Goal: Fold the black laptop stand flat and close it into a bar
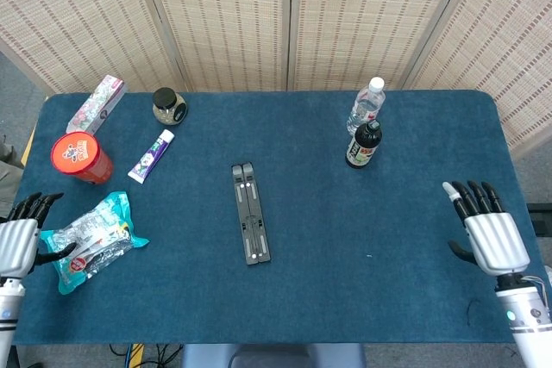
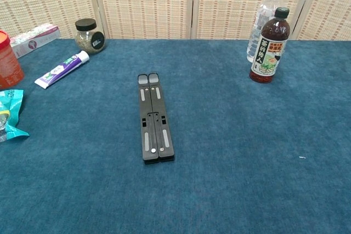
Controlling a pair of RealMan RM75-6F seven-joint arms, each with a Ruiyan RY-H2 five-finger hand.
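Observation:
The black laptop stand [image 1: 251, 213] [image 2: 153, 118] lies flat on the blue table as one narrow bar, its two halves side by side. Nothing touches it. My right hand [image 1: 486, 232] hovers at the table's right edge, fingers spread and empty, far from the stand. At the left edge my left hand [image 1: 17, 235] is also empty with its fingers apart. The chest view shows neither hand.
A dark tea bottle [image 1: 364, 144] [image 2: 268, 45] and a clear water bottle [image 1: 366, 105] [image 2: 265, 15] stand at the back right. On the left are a red canister [image 1: 79, 156], a snack bag [image 1: 93, 239], a toothpaste tube [image 1: 152, 155] [image 2: 62, 69], a jar [image 1: 168, 106] [image 2: 87, 35] and a box [image 1: 96, 102].

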